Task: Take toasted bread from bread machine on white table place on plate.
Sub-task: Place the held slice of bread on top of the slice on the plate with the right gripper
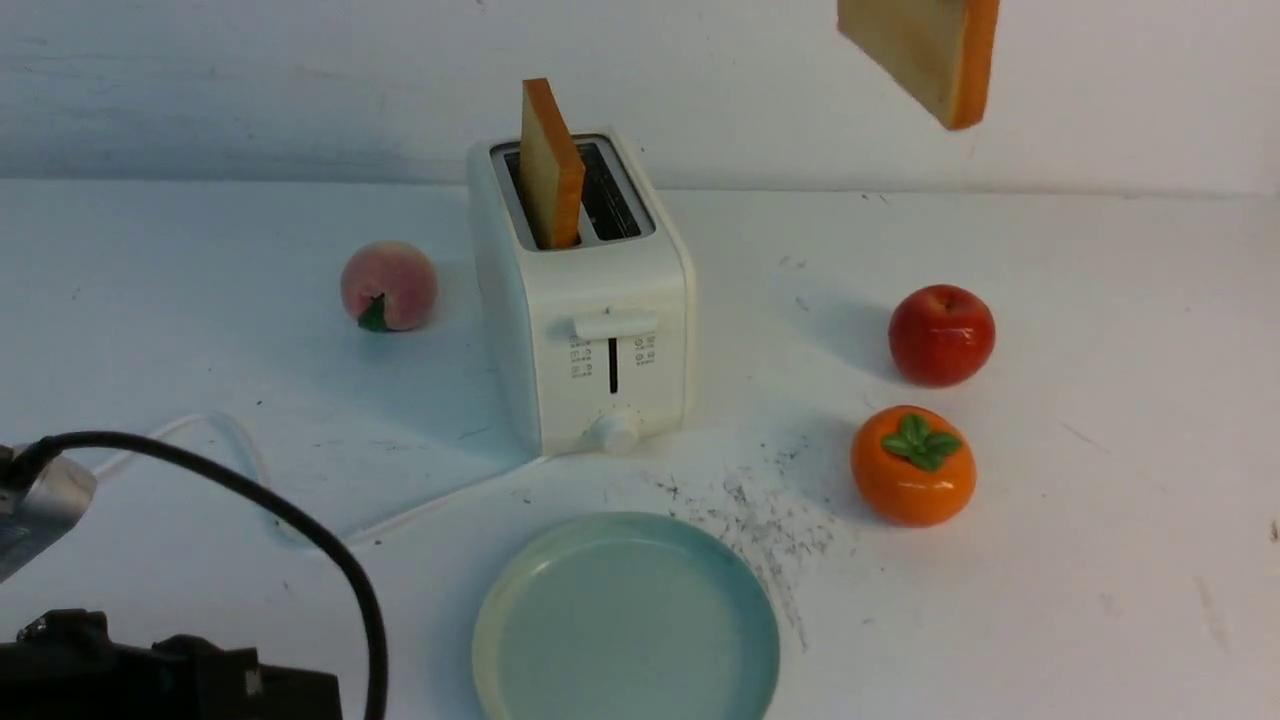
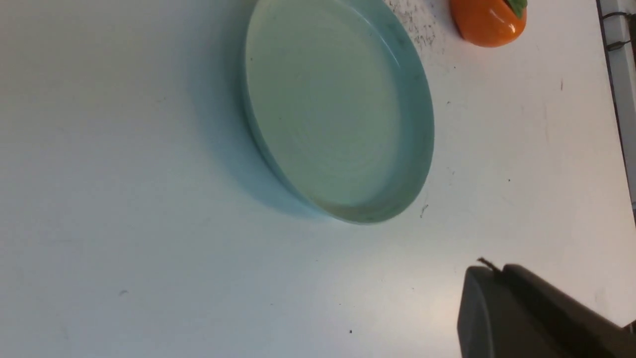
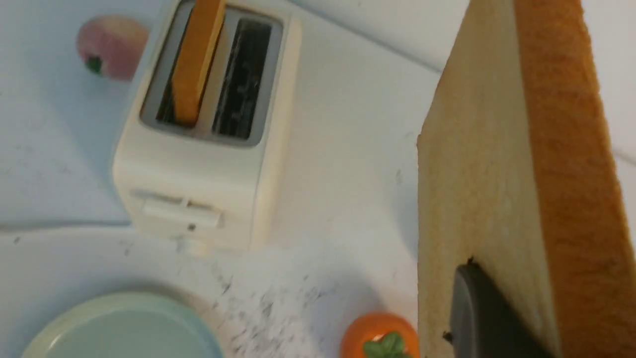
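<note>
The cream-white bread machine (image 1: 600, 350) stands mid-table on the white table (image 1: 1100, 560). One toasted bread slice (image 1: 550, 165) stands upright in its left slot; the right slot is empty, as the right wrist view (image 3: 241, 79) shows. My right gripper (image 3: 526, 298) is shut on the second slice (image 3: 477, 164), one dark finger (image 3: 482, 318) flat on its face. That slice hangs high at the upper right (image 1: 925, 55). The blue-green plate (image 1: 478, 640) lies empty in front of the toaster. My left gripper (image 2: 497, 271) is shut and empty, low beside the plate (image 2: 422, 149).
A peach (image 1: 388, 285) lies left of the toaster. A red apple (image 1: 941, 334) and an orange persimmon (image 1: 912, 465) sit to the right. The white cord (image 1: 430, 505) runs front-left. Black specks (image 1: 770, 520) lie between plate and persimmon. The left arm's body (image 1: 150, 680) fills the near-left corner.
</note>
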### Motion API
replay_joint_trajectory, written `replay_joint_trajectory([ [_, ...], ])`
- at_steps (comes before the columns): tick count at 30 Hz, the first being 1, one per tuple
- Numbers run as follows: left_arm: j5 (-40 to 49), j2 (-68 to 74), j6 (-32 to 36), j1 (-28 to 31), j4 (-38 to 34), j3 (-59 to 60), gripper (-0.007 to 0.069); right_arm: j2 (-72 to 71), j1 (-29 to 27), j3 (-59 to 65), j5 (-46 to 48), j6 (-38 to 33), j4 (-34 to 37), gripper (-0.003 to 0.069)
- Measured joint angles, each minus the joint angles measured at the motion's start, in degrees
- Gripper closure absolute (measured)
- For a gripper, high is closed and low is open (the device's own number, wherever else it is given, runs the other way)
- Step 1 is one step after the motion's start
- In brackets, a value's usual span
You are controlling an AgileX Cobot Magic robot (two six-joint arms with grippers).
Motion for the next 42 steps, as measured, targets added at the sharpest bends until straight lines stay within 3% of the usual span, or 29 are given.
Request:
replay_joint_trajectory([
  [2,0.0,0.0,0.0,0.0,0.5,0.0,0.0624,-1.6,-0.1,4.4,-0.1,-0.1,3.8,0.0543],
  [7,1.0,0.0,0.0,0.0,1.3,0.0,0.0622,-5.0,-0.1,23.5,-0.3,-5.6,22.0,0.0543],
  [11,1.3,0.0,0.0,0.0,1.6,0.0,0.062,-4.3,-0.1,40.1,-3.2,-20.0,40.6,0.0543],
  [15,1.3,0.0,0.0,0.0,1.7,0.0,0.0615,-2.4,-0.1,47.5,-8.9,-31.0,50.5,0.0543],
  [23,1.3,0.0,0.0,0.0,1.7,0.0,0.0607,1.5,-0.1,49.1,-11.6,-36.1,57.6,0.0543],
  [42,2.6,0.0,-0.1,0.0,4.3,0.0,0.0591,4.0,-0.1,49.2,-16.4,-39.3,58.1,0.0543],
])
